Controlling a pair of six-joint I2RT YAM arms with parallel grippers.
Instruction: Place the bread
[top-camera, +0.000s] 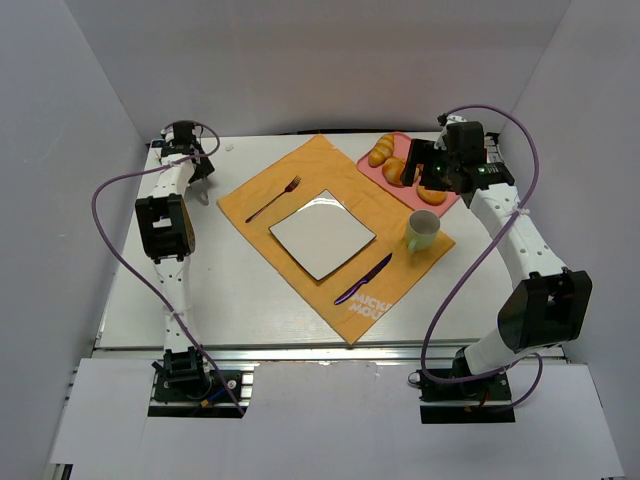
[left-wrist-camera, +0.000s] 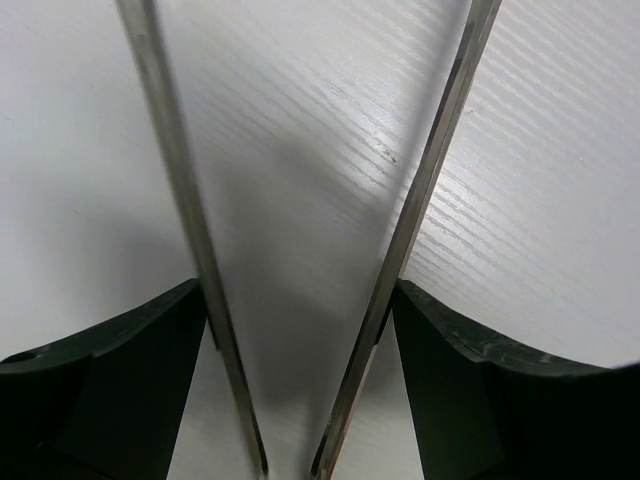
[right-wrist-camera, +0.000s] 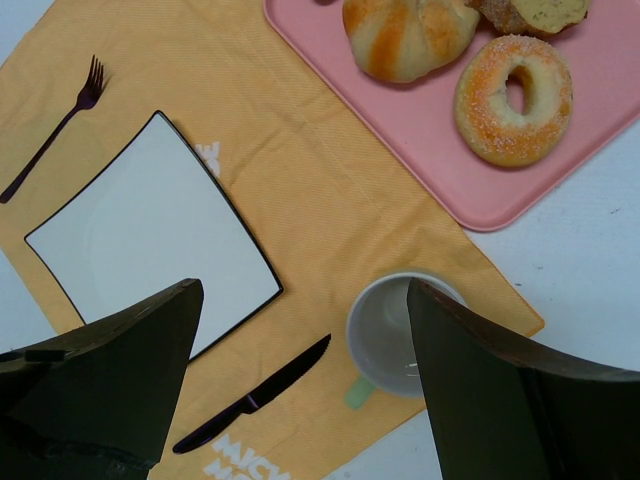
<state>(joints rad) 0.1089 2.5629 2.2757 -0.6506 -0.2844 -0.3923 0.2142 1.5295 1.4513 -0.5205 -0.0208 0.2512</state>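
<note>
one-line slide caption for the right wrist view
Open right gripper above placemat: bread and doughnut on pink tray, bare plate, cup, knife, fork.

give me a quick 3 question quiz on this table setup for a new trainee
1. True or false: the bread already sits on the plate.
2. Which utensil lies on the cup's side of the plate?
3. The right end effector is: A open, B shut on the bread, C shut on the cup.

Key:
1. False; it is on the pink tray.
2. The knife.
3. A.
</note>
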